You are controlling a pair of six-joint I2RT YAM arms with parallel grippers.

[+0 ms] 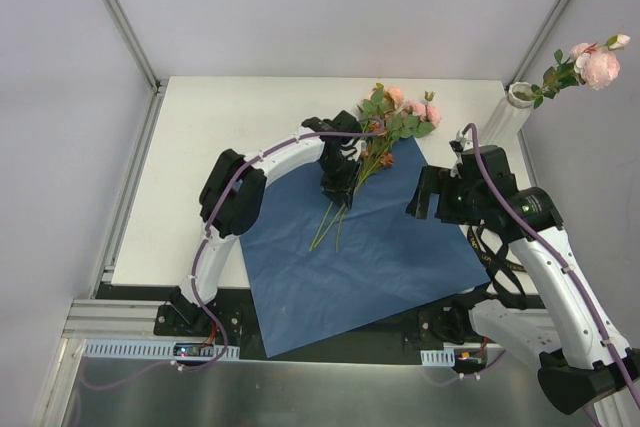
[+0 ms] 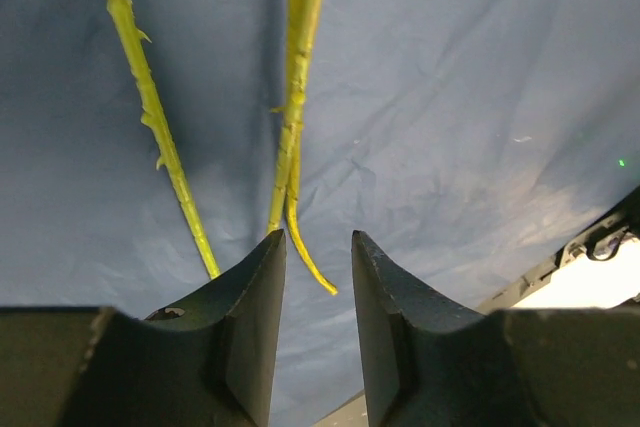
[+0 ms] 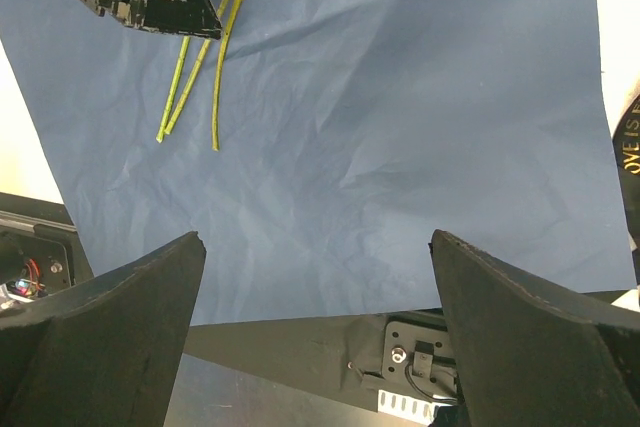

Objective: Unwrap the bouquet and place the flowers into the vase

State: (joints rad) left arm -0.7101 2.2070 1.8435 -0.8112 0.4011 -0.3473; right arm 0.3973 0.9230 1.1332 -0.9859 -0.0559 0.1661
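Flowers (image 1: 385, 132) lie on blue paper (image 1: 400, 247) mid-table; pink roses stand in vase (image 1: 508, 117), far right. Left gripper (image 2: 318, 242) jaws sit narrow over stems (image 2: 290, 97); whether clamped, cannot tell. Right gripper (image 3: 318, 237) spread wide apart over the paper's right part.

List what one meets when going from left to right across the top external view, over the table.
Left arm's black elbow → left gripper → blooms of the loose roses → whitish vase → pink roses standing in the vase.
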